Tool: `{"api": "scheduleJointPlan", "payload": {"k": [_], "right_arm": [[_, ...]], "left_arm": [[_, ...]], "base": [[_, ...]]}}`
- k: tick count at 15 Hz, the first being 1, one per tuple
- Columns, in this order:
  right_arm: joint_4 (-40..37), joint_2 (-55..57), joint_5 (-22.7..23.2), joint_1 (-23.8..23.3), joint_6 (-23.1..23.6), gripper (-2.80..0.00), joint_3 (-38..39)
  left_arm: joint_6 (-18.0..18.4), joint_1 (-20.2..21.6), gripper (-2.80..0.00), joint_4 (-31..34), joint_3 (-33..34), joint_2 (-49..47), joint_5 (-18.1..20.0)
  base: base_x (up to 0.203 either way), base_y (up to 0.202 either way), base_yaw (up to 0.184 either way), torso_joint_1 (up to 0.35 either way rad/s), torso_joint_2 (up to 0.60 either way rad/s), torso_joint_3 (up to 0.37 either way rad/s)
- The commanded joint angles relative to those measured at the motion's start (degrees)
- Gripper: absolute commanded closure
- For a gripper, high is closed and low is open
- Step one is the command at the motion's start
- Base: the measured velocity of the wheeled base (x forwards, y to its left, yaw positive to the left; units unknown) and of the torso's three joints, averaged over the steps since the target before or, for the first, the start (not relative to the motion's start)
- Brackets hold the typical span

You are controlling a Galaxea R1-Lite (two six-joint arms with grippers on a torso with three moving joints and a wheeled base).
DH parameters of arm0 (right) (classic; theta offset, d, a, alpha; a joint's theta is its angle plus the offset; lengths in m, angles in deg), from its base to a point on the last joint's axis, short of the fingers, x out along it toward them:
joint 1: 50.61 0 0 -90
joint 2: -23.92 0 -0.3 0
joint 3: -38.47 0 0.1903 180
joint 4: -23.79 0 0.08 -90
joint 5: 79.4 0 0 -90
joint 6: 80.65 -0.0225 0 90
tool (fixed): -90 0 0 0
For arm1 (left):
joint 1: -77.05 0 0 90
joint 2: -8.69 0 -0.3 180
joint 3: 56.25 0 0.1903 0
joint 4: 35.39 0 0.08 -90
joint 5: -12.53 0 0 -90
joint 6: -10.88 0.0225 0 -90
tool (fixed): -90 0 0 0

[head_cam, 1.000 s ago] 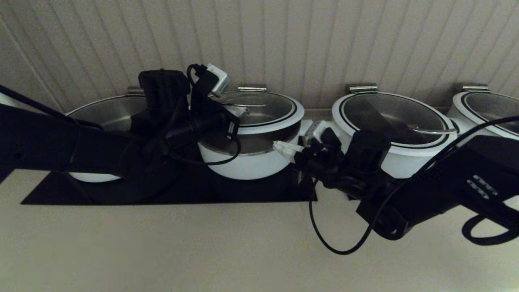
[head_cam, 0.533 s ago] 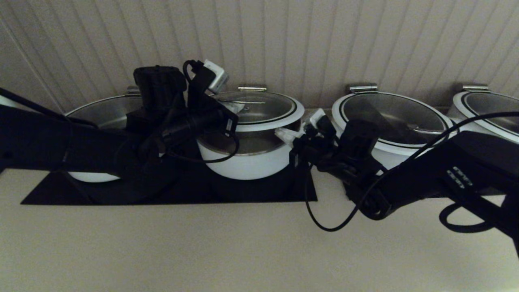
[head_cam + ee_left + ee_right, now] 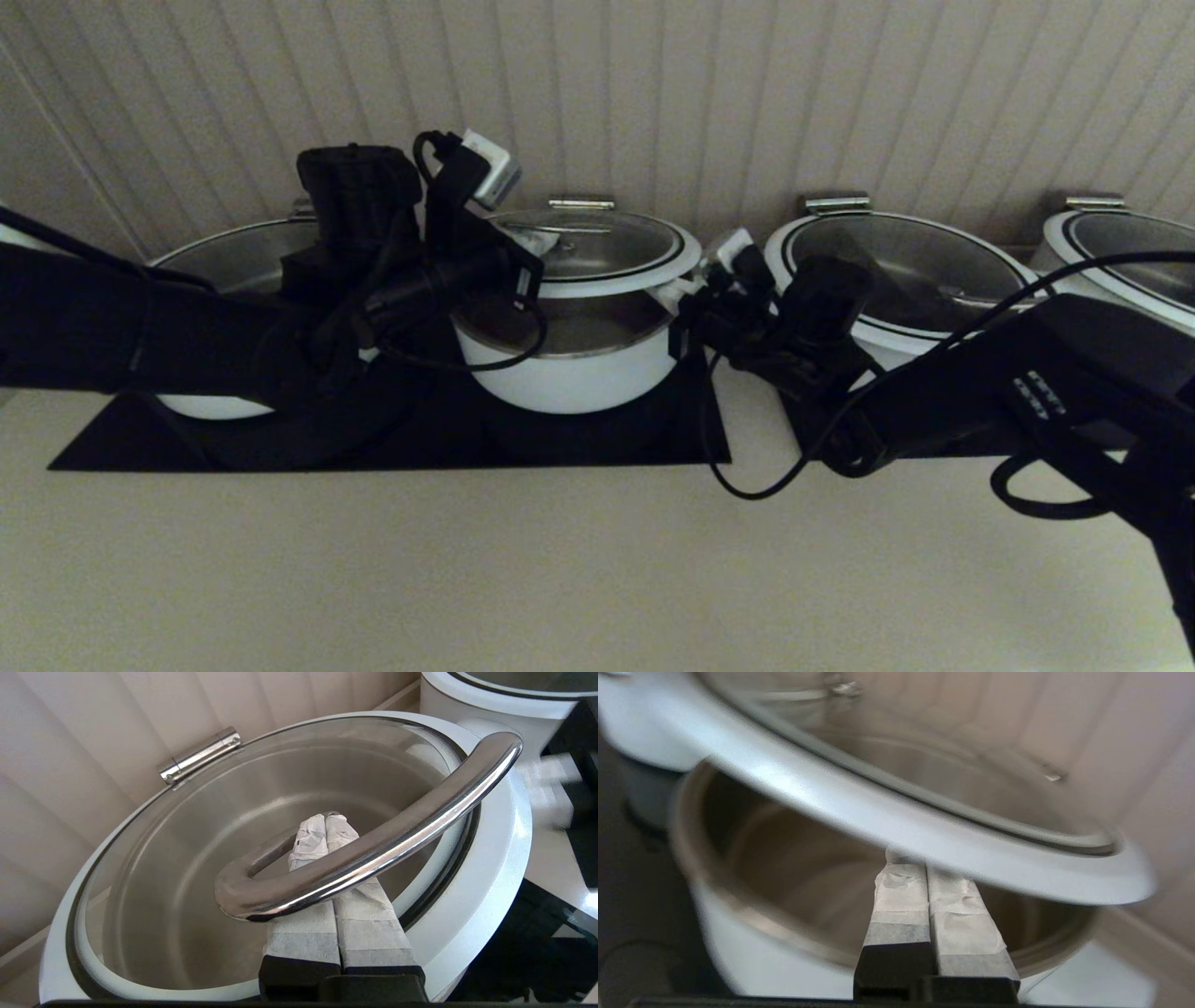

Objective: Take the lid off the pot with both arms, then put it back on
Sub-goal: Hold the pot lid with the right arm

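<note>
The glass lid (image 3: 597, 247) with white rim hangs tilted a little above the small white pot (image 3: 560, 373), with a gap showing the pot's steel inside. My left gripper (image 3: 537, 245) is shut, its taped fingers (image 3: 364, 905) hooked under the lid's arched steel handle (image 3: 397, 830). My right gripper (image 3: 677, 291) is shut, its fingers (image 3: 901, 896) pushed under the lid's white rim (image 3: 878, 807) on the pot's right side, over the pot's open mouth (image 3: 784, 858). Its fingertips are hidden by the rim.
A wide white pot with glass lid (image 3: 906, 280) stands close on the right and another (image 3: 1120, 252) further right. A wide open pot (image 3: 233, 271) sits left behind my left arm. The pots stand on a black cooktop (image 3: 560, 439) against a panelled wall.
Both arms have risen. The right gripper moved slightly up and back toward the wall along the lid's rim. The lid has come up further off the pot.
</note>
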Motion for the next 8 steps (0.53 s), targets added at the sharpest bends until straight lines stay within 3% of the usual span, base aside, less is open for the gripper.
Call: {"api": "scheduleJointPlan", "payload": {"k": [1,8], "right_arm": [[-0.9,0.3,0.1,-0.5,0.1,0.0,-3.0],[-1.1,0.3,0.1,-1.2,0.1,0.0,-3.7]], "left_arm": [[0.1,0.0,0.0,-0.2,0.4,0.5,0.1],[0.2,0.1,0.0,0.1,3.1,2.4,0.1]], "base": [[0.0,0.0,0.0,0.0,0.0,0.0],[0.0,0.0,0.0,0.0,0.0,0.0]]}}
